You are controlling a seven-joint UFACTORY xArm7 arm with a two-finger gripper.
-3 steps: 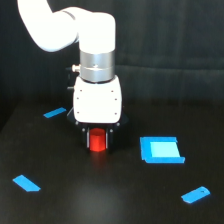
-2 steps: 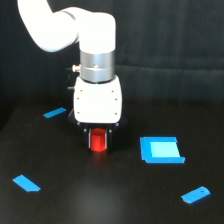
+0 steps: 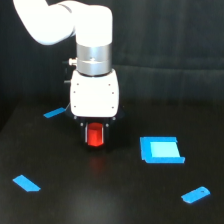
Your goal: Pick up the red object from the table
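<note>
The red object (image 3: pixel 95 135) is a small bright red-orange block held between the two dark fingers under my white gripper body. My gripper (image 3: pixel 95 136) is shut on it, with a finger on each side. The block hangs just above the black table (image 3: pixel 110 200), and a faint red glow shows on the surface right below it. The block's top is visible just below the gripper body.
A blue square tray-like piece (image 3: pixel 160 150) lies to the exterior view's right of the gripper. Small blue flat pieces lie at the back left (image 3: pixel 55 113), front left (image 3: pixel 26 183) and front right (image 3: pixel 196 194).
The gripper has risen a little, and the red block has risen with it between the fingers. The blue pieces have not moved.
</note>
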